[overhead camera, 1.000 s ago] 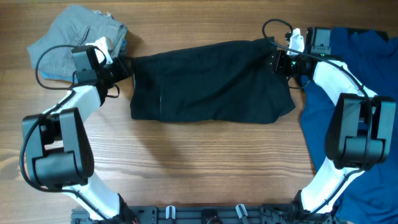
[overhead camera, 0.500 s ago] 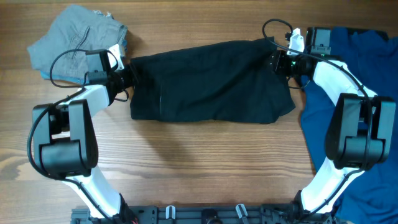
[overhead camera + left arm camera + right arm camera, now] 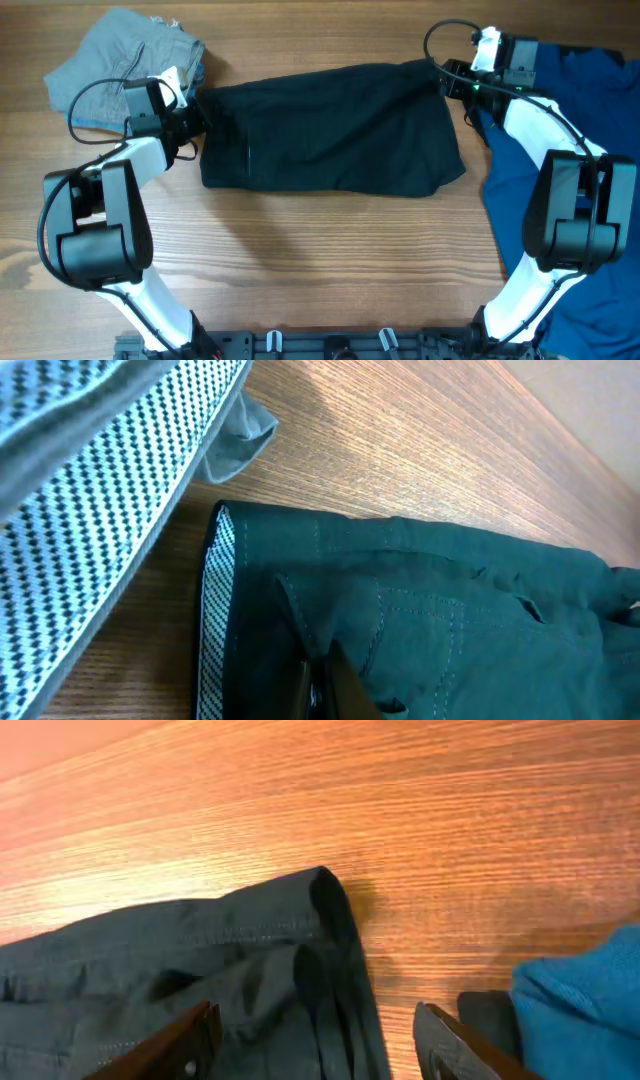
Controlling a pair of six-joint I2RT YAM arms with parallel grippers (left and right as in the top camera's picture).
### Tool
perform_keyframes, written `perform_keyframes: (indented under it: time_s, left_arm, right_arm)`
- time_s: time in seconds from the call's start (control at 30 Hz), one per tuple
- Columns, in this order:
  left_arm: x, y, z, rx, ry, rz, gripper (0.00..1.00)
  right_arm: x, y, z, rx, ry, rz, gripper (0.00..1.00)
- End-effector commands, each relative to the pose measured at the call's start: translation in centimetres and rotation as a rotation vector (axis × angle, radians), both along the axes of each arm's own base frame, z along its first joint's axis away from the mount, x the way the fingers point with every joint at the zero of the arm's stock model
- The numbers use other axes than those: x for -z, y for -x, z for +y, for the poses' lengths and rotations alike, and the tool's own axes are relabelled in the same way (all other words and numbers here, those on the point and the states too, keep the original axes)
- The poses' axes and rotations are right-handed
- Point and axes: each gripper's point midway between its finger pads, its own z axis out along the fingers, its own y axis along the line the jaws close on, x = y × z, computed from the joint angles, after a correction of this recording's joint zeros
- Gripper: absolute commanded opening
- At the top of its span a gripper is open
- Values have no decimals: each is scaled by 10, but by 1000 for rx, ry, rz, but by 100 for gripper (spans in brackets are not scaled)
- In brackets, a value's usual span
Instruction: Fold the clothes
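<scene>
The shorts [image 3: 330,130] lie spread flat on the table [image 3: 330,260], long side running left to right, between my two arms.

My left gripper [image 3: 196,118] sits at the shorts' left edge. In my left wrist view its fingers [image 3: 348,690] are pressed together on a raised pinch of the black cloth. The pinch is just in from the pale waistband strip [image 3: 212,620] that runs down that edge.

My right gripper [image 3: 448,82] is at the shorts' far right corner. In the right wrist view my fingers [image 3: 185,1038] stand wide apart, one on either side of that corner. The folded cloth lies between them, and neither finger presses on it.

The denim [image 3: 120,55] lies bunched beyond the shorts' far left corner, behind my left gripper. From my left wrist its weave fills the side next to the waistband strip, but I cannot tell whether it touches the shorts.

The shirt [image 3: 590,110] lies to the right of the shorts, under my right arm. A fold of it shows past my right finger, with bare wood between it and the shorts' corner.
</scene>
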Motion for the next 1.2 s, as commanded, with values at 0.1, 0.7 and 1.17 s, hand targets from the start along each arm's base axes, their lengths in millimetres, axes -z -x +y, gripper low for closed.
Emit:
perform_keyframes:
  time_s: [0.1,0.7,1.17]
  left_arm:
    - [-16,-6,-4,8,15,-36,4]
    - [-50,-24,12,-87,41,-141,4]
    - [-92,-5,-1,23,140,-167,85]
  right_arm:
    - [44,-4,29,-91,-55,35,64]
    - [-48,-47,20,-44,-314,-228,4]
    - [-68,33,-7,-72,-169,15,41]
